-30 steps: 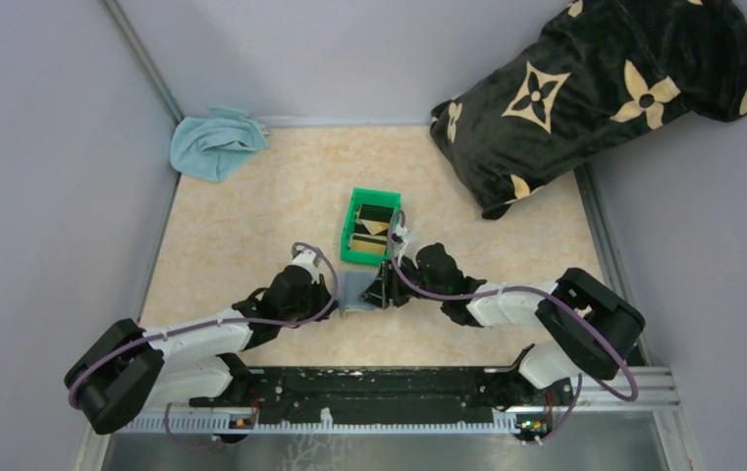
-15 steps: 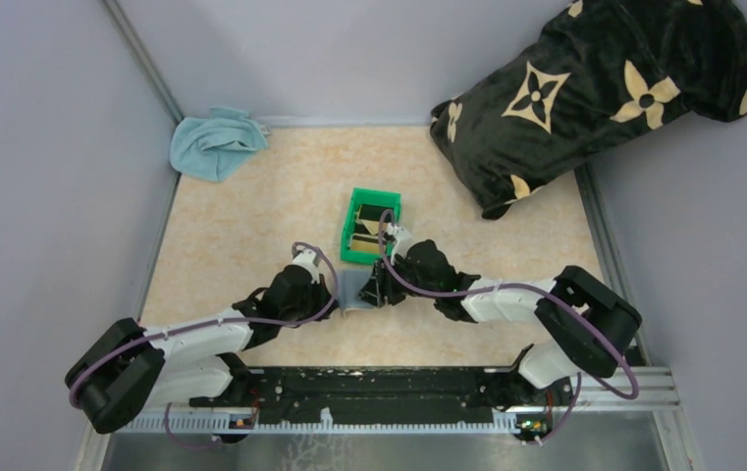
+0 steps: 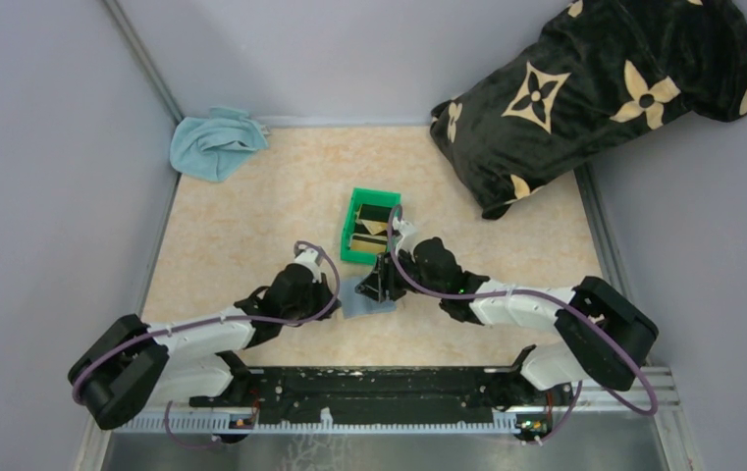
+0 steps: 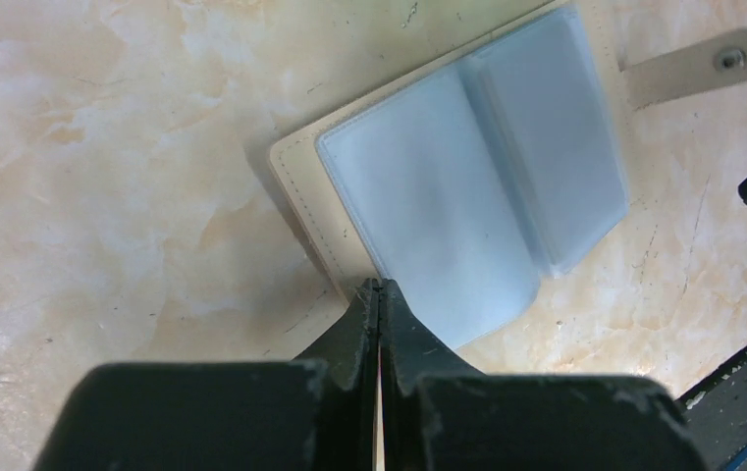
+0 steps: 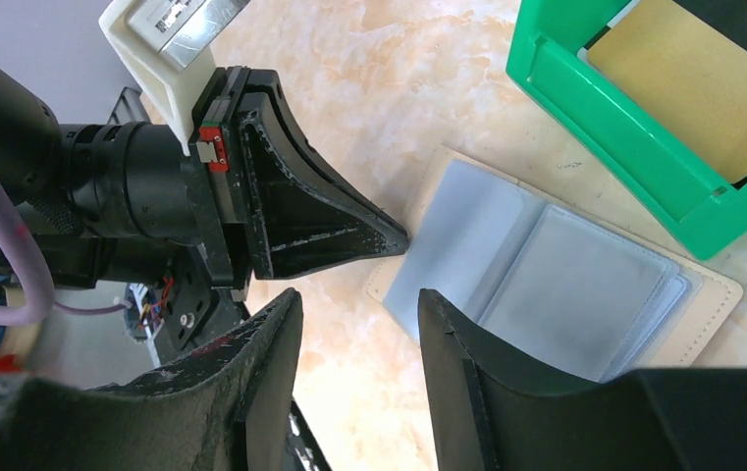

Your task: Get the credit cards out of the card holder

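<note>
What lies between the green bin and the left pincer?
The open card holder, clear sleeves facing up; the right wrist view shows it.

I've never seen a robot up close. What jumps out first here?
A big black pillow with tan flowers fills the far right corner. At mid-table a green bin holds gold and black cards. Just nearer, an open card holder lies between the shut left gripper and the open right gripper.

The open card holder (image 4: 448, 226) is hemmed in: the green bin (image 5: 624, 137) stands just behind it, the left fingers (image 4: 354, 329), closed, sit at one edge, and the right fingers (image 5: 467, 363), parted, hover above. Bare worktop (image 3: 241, 226) lies open left of the bin; a pillow (image 3: 595, 88) fills the far right corner.
</note>
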Robot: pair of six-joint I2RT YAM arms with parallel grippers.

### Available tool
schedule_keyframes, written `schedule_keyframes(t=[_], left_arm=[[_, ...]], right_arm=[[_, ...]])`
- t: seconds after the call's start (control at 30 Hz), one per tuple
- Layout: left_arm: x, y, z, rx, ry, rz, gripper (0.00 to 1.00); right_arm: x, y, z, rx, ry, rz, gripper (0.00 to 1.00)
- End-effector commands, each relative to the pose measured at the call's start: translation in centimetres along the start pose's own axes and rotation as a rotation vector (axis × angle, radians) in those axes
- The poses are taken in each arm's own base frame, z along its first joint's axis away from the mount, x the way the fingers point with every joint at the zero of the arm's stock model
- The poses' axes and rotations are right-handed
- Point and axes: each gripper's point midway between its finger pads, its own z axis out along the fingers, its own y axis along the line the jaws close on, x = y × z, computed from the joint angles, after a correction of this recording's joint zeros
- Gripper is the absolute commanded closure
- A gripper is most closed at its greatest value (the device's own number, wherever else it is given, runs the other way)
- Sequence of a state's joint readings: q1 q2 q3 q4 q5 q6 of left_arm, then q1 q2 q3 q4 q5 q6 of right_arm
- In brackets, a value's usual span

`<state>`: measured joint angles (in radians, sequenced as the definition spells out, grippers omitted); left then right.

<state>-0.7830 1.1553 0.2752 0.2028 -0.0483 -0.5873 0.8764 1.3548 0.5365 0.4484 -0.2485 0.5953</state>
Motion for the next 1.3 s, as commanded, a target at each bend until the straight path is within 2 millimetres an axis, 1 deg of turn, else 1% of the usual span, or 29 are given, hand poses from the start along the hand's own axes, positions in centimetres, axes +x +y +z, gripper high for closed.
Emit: schedule_keyframes(t=[0.0,0.17,0.23,0.27,0.33,0.4,0.43,0.47,0.57,0.6,0.63,0.7,0.73,0.8,0.9,1.03,1.2,1.27], left_arm=[[3.4,1.3,-0.4,-0.033,0.134,0.022,1.00],[3.5,1.3,-0.4,-0.032,0.140,0.020,1.00],[3.5,1.3,-0.5,-0.030,0.142,0.019,1.00],[3.5,1.2,-0.6,-0.029,0.141,0.017,1.00],[3.4,1.2,-0.7,-0.028,0.137,0.013,1.00],[3.0,1.1,-1.0,-0.041,0.133,0.007,0.99],[2.8,1.3,-1.2,-0.063,0.135,0.002,0.96],[2.5,1.4,-1.3,-0.077,0.127,0.000,0.91],[1.1,1.2,-1.9,-0.089,0.084,0.004,0.81],[0.7,1.1,-2.1,-0.085,0.070,0.009,0.78],[0.2,0.9,-2.2,-0.077,0.054,0.018,0.77],[-0.2,0.7,-2.4,-0.068,0.040,0.030,0.78],[-0.2,0.7,-2.3,-0.068,0.041,0.035,0.81],[0.1,0.9,-2.2,-0.075,0.054,0.037,0.90],[1.0,1.3,-1.8,-0.090,0.091,0.034,0.99],[1.7,1.5,-1.4,-0.093,0.107,0.024,1.00],[1.6,1.5,-1.4,-0.094,0.102,0.022,1.00],[1.6,1.6,-1.5,-0.095,0.102,0.023,1.00]], right_arm=[[-1.3,1.3,-0.1,-0.041,-0.050,-0.019,0.53],[-0.8,1.3,0.7,-0.056,-0.026,-0.014,0.53],[-0.7,0.7,0.7,-0.032,-0.024,-0.009,0.53],[-0.7,0.1,0.6,-0.001,-0.025,0.000,0.53],[-0.2,-2.2,0.0,0.100,-0.003,0.026,0.52],[0.2,-4.5,-1.0,0.211,0.007,0.031,0.44],[0.4,-5.6,-1.4,0.268,0.009,0.022,0.41],[0.9,-6.1,-1.7,0.294,0.029,0.017,0.39],[1.8,-6.8,-2.1,0.321,0.056,0.011,0.37],[2.0,-7.0,-2.1,0.323,0.058,0.018,0.37],[2.3,-7.0,-2.0,0.319,0.058,0.024,0.37],[2.6,-7.0,-1.8,0.309,0.061,0.036,0.37],[2.6,-6.9,-1.6,0.300,0.062,0.041,0.37],[3.0,-6.6,-1.3,0.280,0.074,0.049,0.37],[2.9,-5.7,-0.9,0.253,0.075,0.033,0.38],[3.1,-5.0,-0.4,0.244,0.096,0.017,0.39],[3.7,-4.6,0.3,0.235,0.113,0.008,0.39],[3.9,-4.8,0.4,0.239,0.118,0.010,0.39]])
